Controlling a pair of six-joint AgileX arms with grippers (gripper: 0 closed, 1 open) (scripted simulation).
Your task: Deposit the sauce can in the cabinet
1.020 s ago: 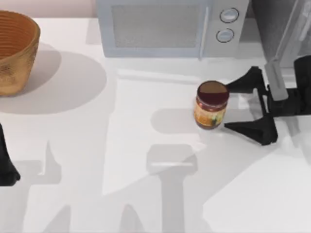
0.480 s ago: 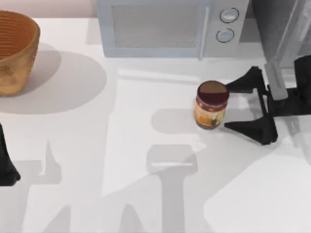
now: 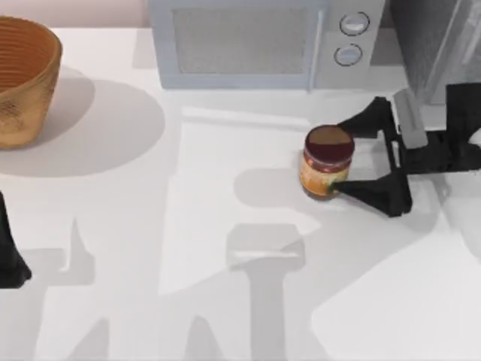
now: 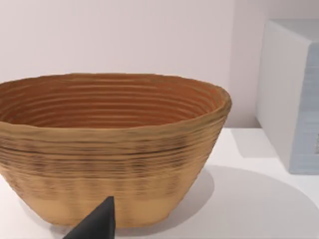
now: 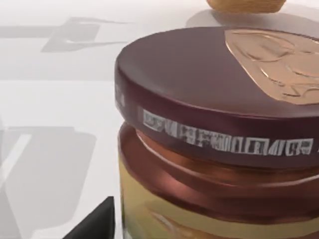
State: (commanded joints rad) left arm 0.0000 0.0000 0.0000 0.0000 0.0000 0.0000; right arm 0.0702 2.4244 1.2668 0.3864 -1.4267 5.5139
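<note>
- Two pincers on record. The right pincer lies level on the white surface, spread wide and gripping nothing, its two black fingers reaching either side of the small upright sauce can with its dark maroon lid and yellow-orange label. The near fingertip looks to be touching or just shy of the can's base; which, I cannot tell. The far fingertip stands just off the lid.
- Step in hand, as judged: the reach for the grasp, not yet clenched. The right wrist view has the can's lid very close ahead.
- Next move calls for: squeezing evenly on the can's body below the lid, then lifting it clear toward the dark grey speckled cabinet, which stands behind the can and to its right.
- Edges and room: the light grey microwave with two round knobs stands close behind the can; the cabinet's pale door panel hangs just behind the right pincer, so room there is tight. Open surface lies left of and in front of the can.
- Left pincer: parked well left of the can, facing the woven tan basket; open or clenched, cannot tell.
</note>
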